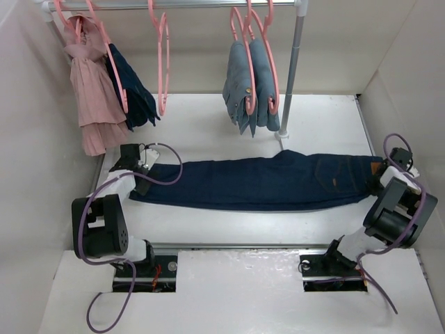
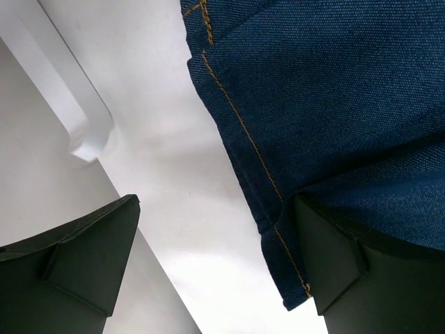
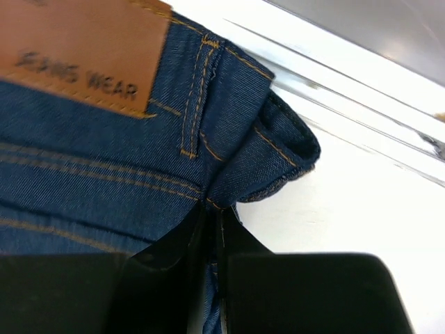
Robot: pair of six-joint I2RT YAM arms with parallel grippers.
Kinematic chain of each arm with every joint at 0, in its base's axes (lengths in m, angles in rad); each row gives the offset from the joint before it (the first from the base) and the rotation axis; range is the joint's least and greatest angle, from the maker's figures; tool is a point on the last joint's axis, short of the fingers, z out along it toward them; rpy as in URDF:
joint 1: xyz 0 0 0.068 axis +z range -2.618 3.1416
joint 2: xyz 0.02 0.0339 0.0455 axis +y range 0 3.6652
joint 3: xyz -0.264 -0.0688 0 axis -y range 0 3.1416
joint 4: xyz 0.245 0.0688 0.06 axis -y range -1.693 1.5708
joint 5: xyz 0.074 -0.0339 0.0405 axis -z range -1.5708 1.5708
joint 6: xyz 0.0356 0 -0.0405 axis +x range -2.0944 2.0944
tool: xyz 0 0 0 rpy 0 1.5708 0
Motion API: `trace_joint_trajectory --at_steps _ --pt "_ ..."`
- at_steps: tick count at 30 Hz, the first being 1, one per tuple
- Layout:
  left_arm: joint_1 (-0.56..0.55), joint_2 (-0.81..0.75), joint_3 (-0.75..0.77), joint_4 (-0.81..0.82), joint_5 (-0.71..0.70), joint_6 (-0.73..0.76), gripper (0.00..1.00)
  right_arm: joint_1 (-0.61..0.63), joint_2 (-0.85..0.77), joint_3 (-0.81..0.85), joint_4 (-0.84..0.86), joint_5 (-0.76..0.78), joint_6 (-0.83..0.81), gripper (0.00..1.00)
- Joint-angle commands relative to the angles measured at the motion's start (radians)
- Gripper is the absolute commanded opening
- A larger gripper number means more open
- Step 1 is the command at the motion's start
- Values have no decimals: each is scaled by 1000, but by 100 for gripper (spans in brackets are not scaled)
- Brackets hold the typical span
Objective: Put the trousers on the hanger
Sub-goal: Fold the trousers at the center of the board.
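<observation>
The trousers (image 1: 257, 182) lie flat across the table, leg hems at the left and waistband at the right. My left gripper (image 1: 141, 182) is open at the hems. In the left wrist view (image 2: 217, 202) the hem corner (image 2: 292, 278) lies against one of its fingers (image 2: 334, 264), with bare table between the jaws. My right gripper (image 1: 379, 182) is shut on the trousers' waistband edge (image 3: 264, 139), beside the tan leather patch (image 3: 83, 49); in its wrist view (image 3: 214, 219) the denim is pinched between the jaws. An empty pink hanger (image 1: 162, 62) hangs on the rail at the back.
The rail also holds a pink garment (image 1: 90, 104), another dark navy garment (image 1: 132, 90) and paler jeans (image 1: 250, 87) on pink hangers. The rail's upright pole (image 1: 292, 76) stands just behind the trousers. White walls close in on both sides.
</observation>
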Motion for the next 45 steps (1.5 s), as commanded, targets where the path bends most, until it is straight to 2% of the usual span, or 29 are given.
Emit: trace_joint_trajectory --at_steps 1,3,8,14,19,25,27,31,34,38,39,41,42,44,45 --pt "23 -44 14 -82 3 -18 90 63 -77 42 113 82 -45 0" --pt "23 -58 26 -103 27 -27 90 74 -161 28 136 82 -8 0" --pt "23 -90 51 -166 28 -18 90 196 -315 51 145 272 -8 0" --pt "23 -119 60 -200 46 -18 90 288 -490 102 156 372 -79 0" --pt "5 -128 78 -246 77 -40 90 500 -583 132 196 561 -186 0" --pt "-6 -156 91 -289 137 -52 90 574 -671 187 257 516 -367 0" --pt "-45 -156 82 -280 137 -67 90 574 -694 214 279 516 -454 0" --pt "-92 -156 91 -271 147 -112 90 583 -717 301 290 403 -553 0" --pt "-128 -156 117 -271 170 -135 90 646 -726 362 290 348 -605 0" --pt "-197 -145 117 -271 181 -169 90 843 -763 349 290 432 -625 0" --pt "-213 -133 117 -258 181 -188 90 926 -775 312 290 444 -625 0" --pt "-259 -112 106 -235 192 -207 90 1011 -810 268 299 444 -616 0" --pt "-274 -102 106 -226 192 -216 90 1101 -819 248 299 476 -599 0" --pt "-309 -72 106 -215 202 -247 90 1202 -829 197 299 516 -590 0" --pt "-319 -63 106 -206 227 -247 90 1261 -829 185 299 583 -590 0"
